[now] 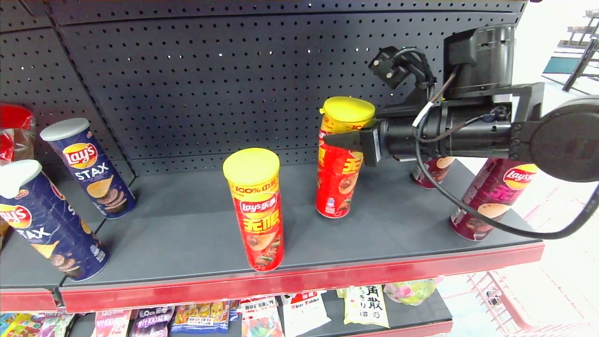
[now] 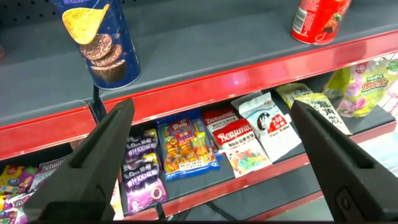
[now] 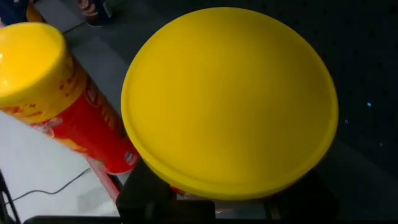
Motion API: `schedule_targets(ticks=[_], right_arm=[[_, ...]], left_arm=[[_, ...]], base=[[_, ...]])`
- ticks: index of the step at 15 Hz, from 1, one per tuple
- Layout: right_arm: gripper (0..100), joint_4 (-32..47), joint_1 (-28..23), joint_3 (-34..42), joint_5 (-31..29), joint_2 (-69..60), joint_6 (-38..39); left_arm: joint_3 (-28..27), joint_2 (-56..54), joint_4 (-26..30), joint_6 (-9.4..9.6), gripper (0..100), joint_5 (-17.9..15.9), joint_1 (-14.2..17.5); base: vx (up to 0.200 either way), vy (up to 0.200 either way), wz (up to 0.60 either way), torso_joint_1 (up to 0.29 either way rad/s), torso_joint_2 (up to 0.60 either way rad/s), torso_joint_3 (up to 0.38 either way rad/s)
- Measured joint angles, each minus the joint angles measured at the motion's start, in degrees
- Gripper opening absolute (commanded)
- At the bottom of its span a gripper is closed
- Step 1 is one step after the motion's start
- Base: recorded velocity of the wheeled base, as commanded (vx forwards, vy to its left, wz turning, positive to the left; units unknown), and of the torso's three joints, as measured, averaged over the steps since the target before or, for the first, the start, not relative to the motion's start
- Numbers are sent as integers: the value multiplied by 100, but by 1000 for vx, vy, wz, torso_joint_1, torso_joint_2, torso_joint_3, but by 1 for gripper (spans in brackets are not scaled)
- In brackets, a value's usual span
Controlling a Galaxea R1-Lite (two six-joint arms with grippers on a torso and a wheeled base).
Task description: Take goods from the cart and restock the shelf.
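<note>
Right gripper (image 1: 346, 140): my fingers are clamped on the upper body of a red chip can (image 1: 338, 182), just below its yellow lid (image 3: 230, 99). The can stands slightly tilted toward the rear of the shelf (image 1: 187, 224), close to the pegboard back (image 1: 210, 70). I cannot tell whether its base touches the board.

Left gripper (image 2: 211, 109): my fingers are spread wide with nothing between them. It hangs in front of the shelf's red edge, facing the snack bags (image 2: 186, 146) on the tier below.

A second red can (image 1: 256, 210) stands upright at the front edge, left of the held one and apart from it. Two blue cans (image 1: 89, 166) stand at the left end. Two maroon cans (image 1: 489, 199) stand at the right end, beneath my right arm.
</note>
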Motion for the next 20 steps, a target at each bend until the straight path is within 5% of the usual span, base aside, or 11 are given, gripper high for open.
schedule_targets(ticks=[20], right_arm=[[0,-542,436,-953,6,1219,-32]], left_arm=[[-9,4,0,15,100,6,0]], base=[[0,0,0,0,0,0]])
